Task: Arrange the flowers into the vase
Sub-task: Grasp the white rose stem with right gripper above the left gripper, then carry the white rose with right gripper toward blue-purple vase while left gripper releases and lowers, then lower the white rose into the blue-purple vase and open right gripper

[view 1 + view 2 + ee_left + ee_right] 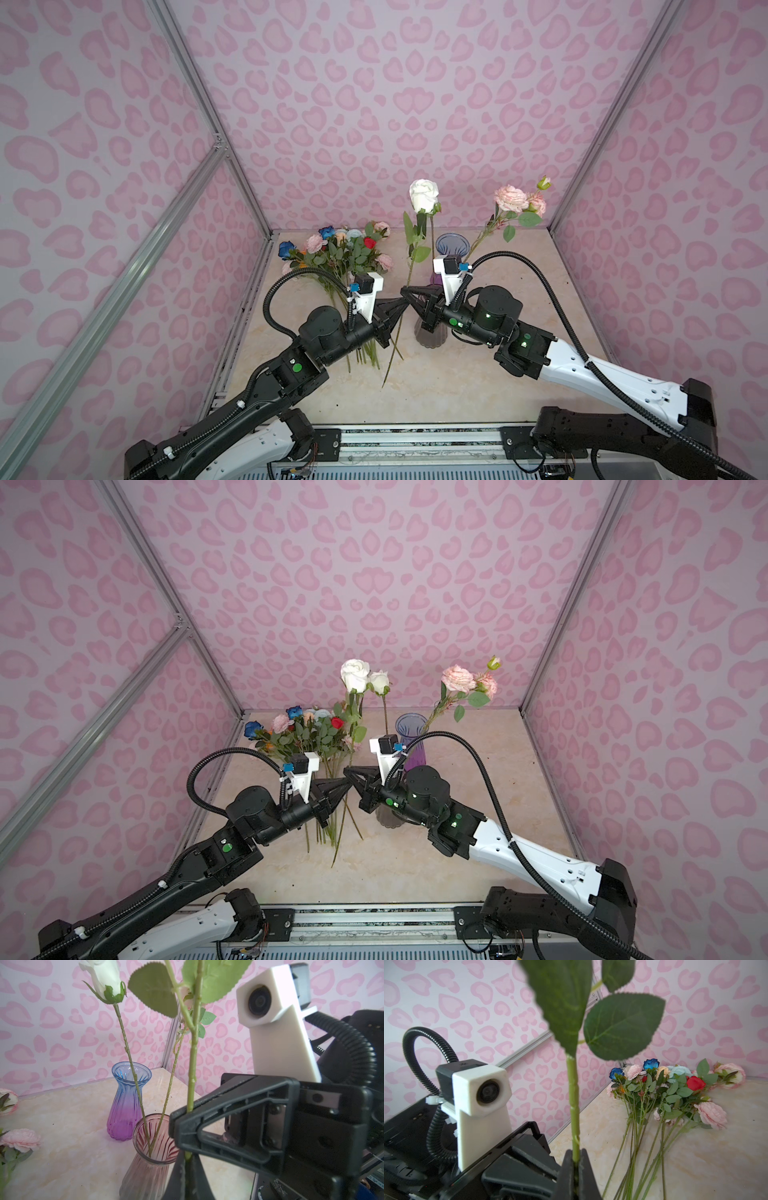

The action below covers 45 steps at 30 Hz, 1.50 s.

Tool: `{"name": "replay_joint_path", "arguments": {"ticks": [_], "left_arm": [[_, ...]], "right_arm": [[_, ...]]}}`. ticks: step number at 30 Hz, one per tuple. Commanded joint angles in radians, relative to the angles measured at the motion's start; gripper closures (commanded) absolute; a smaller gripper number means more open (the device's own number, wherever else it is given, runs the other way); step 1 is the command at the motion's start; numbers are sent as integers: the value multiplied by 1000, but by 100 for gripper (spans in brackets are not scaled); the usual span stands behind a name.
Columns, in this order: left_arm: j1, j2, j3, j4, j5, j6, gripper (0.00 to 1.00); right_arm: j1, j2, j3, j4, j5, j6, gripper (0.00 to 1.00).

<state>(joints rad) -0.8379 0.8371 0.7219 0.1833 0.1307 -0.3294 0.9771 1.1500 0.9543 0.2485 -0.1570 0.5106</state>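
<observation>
At the bench [457, 386] centre, the right hand [404, 291] pinches the near-upright white rose [424, 195] by its stem. The left hand [404, 304] flanks that stem just below, and I cannot tell whether it grips. Loose flowers [336, 253] lie at ten o'clock. The pink vase [428, 338], at four o'clock of the hands, holds two stems.

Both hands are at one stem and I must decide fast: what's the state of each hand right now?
Left hand: opening around the white rose stem.
Right hand: closed on the same stem, nearer the bloom.
</observation>
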Motion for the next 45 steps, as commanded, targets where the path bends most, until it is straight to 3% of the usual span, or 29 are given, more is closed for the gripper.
{"name": "replay_joint_path", "arguments": {"ticks": [1, 4, 10, 14, 18, 21, 27, 34, 45], "left_arm": [[0, -4, -4, 19, -21, -10, 79], [0, -13, -10, -23, -52, -21, 65], [0, -124, -106, -51, -201, -71, 56], [0, -246, -200, -90, -384, -135, 52], [0, -378, -309, -162, -635, -293, 48], [0, -481, -391, -195, -718, -407, 45], [0, -630, -480, -246, -750, -486, 42], [0, -671, -489, -273, -755, -491, 41], [0, -653, -479, -283, -753, -476, 41]], "right_arm": [[2, -9, -8, 46, 23, 6, 100], [2, -25, 0, 21, 52, -19, 100], [2, -73, 24, -61, 167, -119, 100], [3, -101, 90, -147, 250, -235, 100], [2, -120, 171, -197, 332, -347, 100], [2, -134, 211, -197, 389, -451, 100], [-20, -140, 261, -191, 528, -589, 100], [-56, -102, 243, -227, 548, -575, 100], [-90, -79, 92, -275, 539, -449, 96]]}}
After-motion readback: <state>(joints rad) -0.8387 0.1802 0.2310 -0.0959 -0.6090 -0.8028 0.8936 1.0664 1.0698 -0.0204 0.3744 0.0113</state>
